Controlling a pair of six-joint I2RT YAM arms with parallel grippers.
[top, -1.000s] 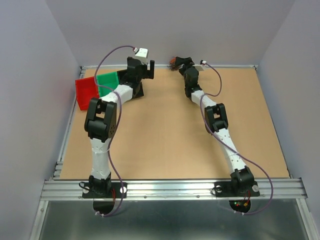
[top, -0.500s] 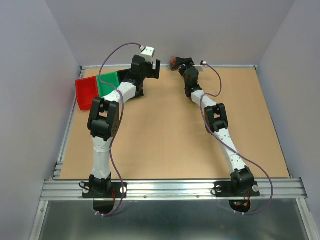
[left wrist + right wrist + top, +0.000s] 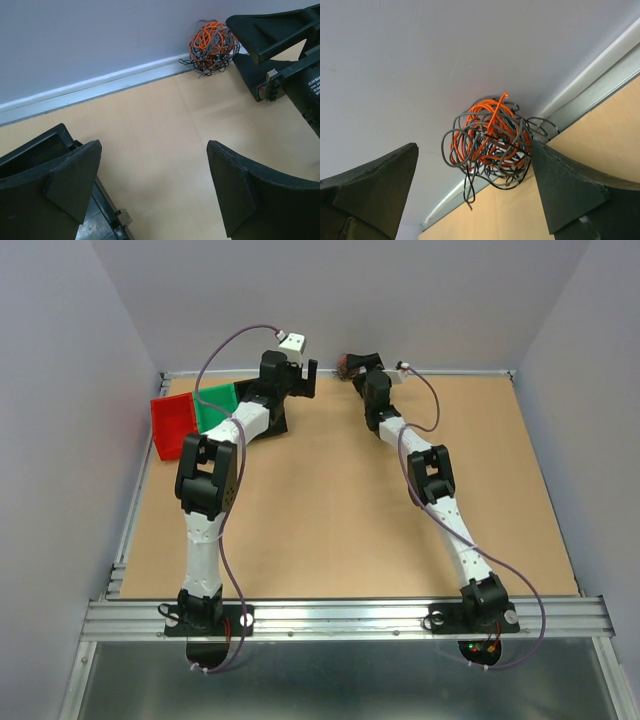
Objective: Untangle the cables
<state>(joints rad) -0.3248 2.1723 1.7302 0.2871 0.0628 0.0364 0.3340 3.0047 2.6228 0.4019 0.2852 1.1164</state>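
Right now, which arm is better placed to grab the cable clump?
Right. The cables lie just ahead of the right gripper, framed between its open jaws at the back wall. The left gripper, also open, stands off to the side with bare table between.

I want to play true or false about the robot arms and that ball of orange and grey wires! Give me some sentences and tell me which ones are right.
1. The tangled ball of thin orange and grey wires lies at the far edge of the tan table, by the lilac wall. True.
2. The right gripper is squeezed shut on the ball. False: its jaws stand wide open, with the ball just ahead of them.
3. The left gripper is open and holds nothing. True.
4. The wires lie apart in straight lines. False: they are one curly clump.
5. The red plastic bin and the green plastic bin stand on the table's right side. False: they are on the left, beside the left arm.
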